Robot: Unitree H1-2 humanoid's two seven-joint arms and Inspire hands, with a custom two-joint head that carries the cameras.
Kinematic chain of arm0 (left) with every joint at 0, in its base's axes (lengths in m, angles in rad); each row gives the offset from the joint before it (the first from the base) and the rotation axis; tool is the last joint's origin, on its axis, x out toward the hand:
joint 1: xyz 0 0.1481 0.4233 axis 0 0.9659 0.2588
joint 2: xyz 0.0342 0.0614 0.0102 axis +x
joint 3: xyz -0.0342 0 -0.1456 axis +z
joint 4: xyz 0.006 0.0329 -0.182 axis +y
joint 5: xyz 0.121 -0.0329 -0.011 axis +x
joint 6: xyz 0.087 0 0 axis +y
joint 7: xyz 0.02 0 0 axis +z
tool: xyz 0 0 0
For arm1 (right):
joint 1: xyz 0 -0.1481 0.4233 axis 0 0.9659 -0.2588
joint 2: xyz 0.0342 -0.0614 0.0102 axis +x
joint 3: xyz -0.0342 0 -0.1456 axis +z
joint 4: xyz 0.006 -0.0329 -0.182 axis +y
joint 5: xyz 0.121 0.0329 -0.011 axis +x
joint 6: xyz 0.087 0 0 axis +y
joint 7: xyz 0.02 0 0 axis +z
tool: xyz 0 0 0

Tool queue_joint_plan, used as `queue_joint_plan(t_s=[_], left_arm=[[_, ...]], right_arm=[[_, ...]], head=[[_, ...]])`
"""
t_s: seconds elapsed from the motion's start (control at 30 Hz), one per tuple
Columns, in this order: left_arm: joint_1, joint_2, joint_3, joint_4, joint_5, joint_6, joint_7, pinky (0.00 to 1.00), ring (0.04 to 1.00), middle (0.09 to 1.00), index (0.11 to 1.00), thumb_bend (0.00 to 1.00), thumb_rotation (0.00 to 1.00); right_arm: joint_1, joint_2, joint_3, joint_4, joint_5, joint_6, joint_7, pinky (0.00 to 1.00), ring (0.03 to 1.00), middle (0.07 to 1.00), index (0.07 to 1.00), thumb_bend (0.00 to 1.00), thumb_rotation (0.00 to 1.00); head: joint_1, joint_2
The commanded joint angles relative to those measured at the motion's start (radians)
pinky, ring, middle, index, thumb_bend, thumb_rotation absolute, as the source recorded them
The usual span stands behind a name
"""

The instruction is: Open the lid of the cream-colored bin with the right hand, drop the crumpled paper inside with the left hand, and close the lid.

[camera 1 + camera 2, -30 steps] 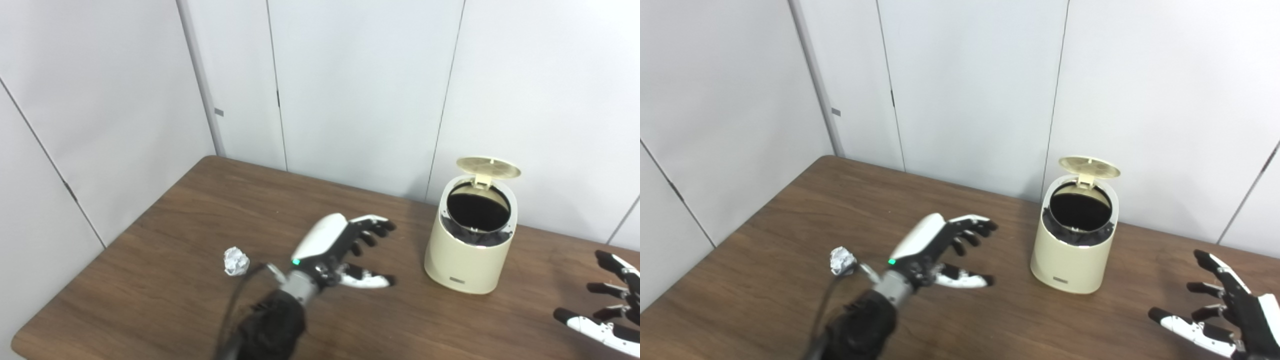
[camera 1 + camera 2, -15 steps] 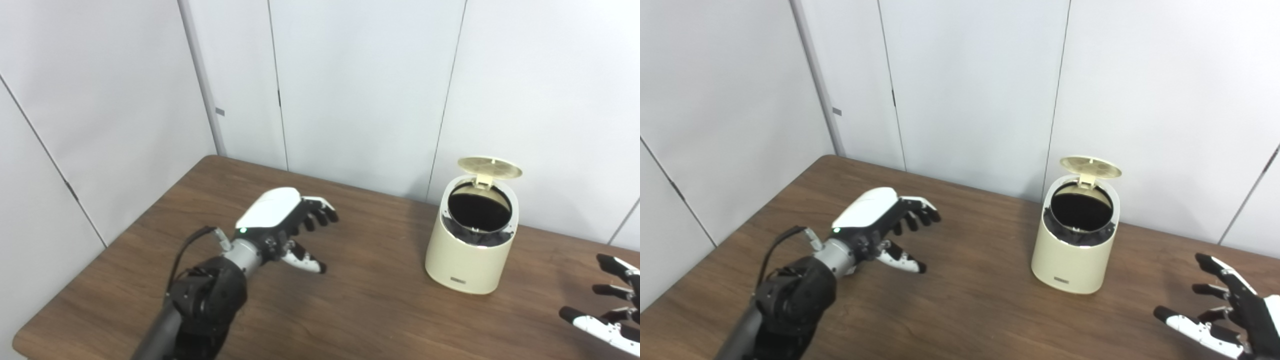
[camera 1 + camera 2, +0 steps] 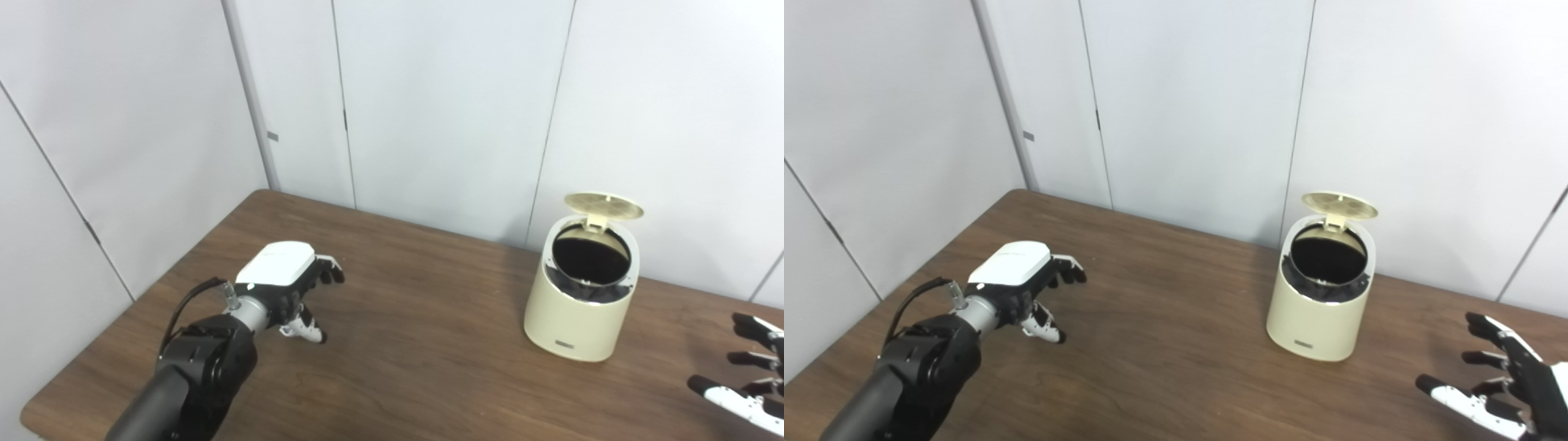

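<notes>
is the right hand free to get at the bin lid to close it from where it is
Probably yes. The right hand is open and empty beside the bin, bare table lies between them, and the lid stands raised at the back.

bin (image 3: 1320,306) mouth unobstructed, lid (image 3: 1339,206) raised behind, bare table (image 3: 1164,343) alongside

Table (image 3: 429,367) — dark brown wood grain, rounded near-left corner, far edge running along the pale wall panels. Standing on it, right of centre: cream bin (image 3: 579,318), upright, lid (image 3: 603,205) raised at the back — dark inside. No other item seen lying on the wood.
</notes>
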Motion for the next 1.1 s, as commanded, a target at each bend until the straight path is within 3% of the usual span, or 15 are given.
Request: queue_joint_plan(t_s=[0.0,0.43,0.67,1.07], left_arm=[[-0.006,0.05,0.016,-0.001,0.043,0.006,-0.013,0.52,0.671,0.738,0.768,0.84,0.0],[0.01,0.06,0.019,0.055,0.126,-0.011,-0.009,0.54,0.724,0.776,0.777,0.89,0.0],[0.01,0.039,0.022,0.092,0.118,-0.002,-0.009,0.55,0.73,0.79,0.797,0.85,0.0],[0.009,-0.003,0.004,0.149,0.082,-0.036,0.079,0.54,0.719,0.775,0.771,0.82,0.0]], right_arm=[[-0.047,-0.019,-0.009,-0.017,-0.001,-0.041,-0.011,0.41,0.699,0.831,0.832,0.71,0.35],[-0.046,-0.022,-0.01,-0.017,0.005,-0.04,-0.007,0.37,0.668,0.816,0.835,0.74,0.39],[-0.042,-0.025,-0.012,-0.025,0.003,-0.038,-0.006,0.36,0.666,0.813,0.829,0.75,0.4],[-0.027,-0.032,0.005,-0.03,-0.036,-0.062,-0.013,0.34,0.667,0.829,0.825,0.75,0.39]], head=[[0.002,0.002],[0.004,0.006],[0.003,0.011],[-0.004,0.021]])
